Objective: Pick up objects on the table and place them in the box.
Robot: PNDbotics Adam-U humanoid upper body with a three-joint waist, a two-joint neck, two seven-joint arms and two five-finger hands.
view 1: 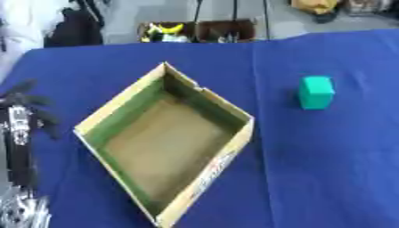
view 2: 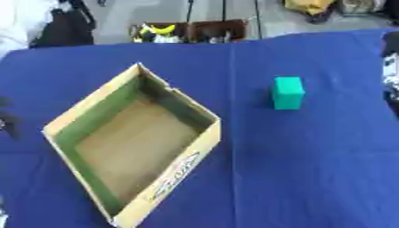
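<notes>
Right of the cardboard box [view 1: 93, 120], a green block [view 1: 316, 92] stands unobstructed; left hand [view 1: 23, 100] fingers spread wide.

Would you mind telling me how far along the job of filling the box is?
Nothing looks done: the cardboard box shows only a bare bottom. Nothing is in hand; the left hand sits at the table's left edge, holding nothing. The green block remains on the blue cloth, right of the box.
</notes>
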